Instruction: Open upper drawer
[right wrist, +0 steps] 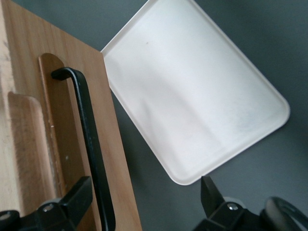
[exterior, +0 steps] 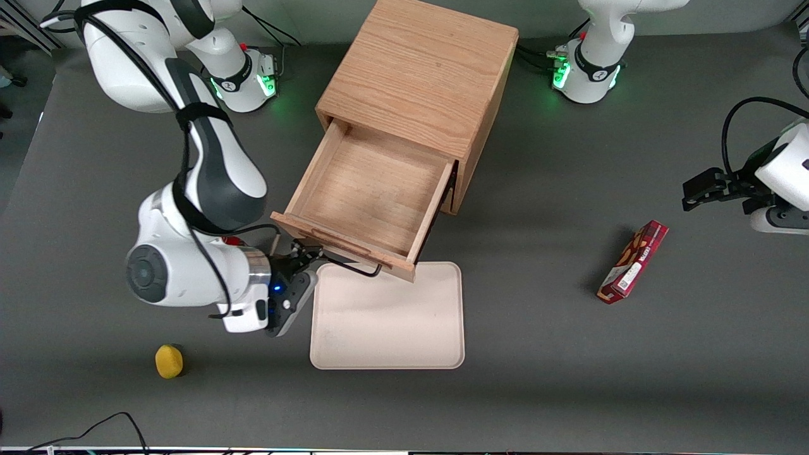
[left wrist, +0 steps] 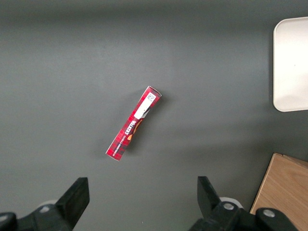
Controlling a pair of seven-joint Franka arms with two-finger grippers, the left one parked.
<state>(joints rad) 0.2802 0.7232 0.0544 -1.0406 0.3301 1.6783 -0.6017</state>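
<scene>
The upper drawer (exterior: 373, 189) of the light oak cabinet (exterior: 417, 82) stands pulled out toward the front camera, and its inside is bare. Its black wire handle (exterior: 354, 265) sits on the drawer front and also shows in the right wrist view (right wrist: 89, 139). My right gripper (exterior: 302, 256) is at the end of the handle toward the working arm's side, just in front of the drawer front (right wrist: 115, 159). In the wrist view the gripper (right wrist: 144, 187) is open, with the handle between the wide-apart fingers, close to one finger (right wrist: 77, 195). The lower drawer is hidden under the upper one.
A cream tray (exterior: 387, 322) lies on the table just in front of the open drawer, and shows in the wrist views too (right wrist: 192, 91) (left wrist: 291, 62). A yellow object (exterior: 169, 361) lies nearer the front camera. A red box (exterior: 633, 261) (left wrist: 134, 123) lies toward the parked arm's end.
</scene>
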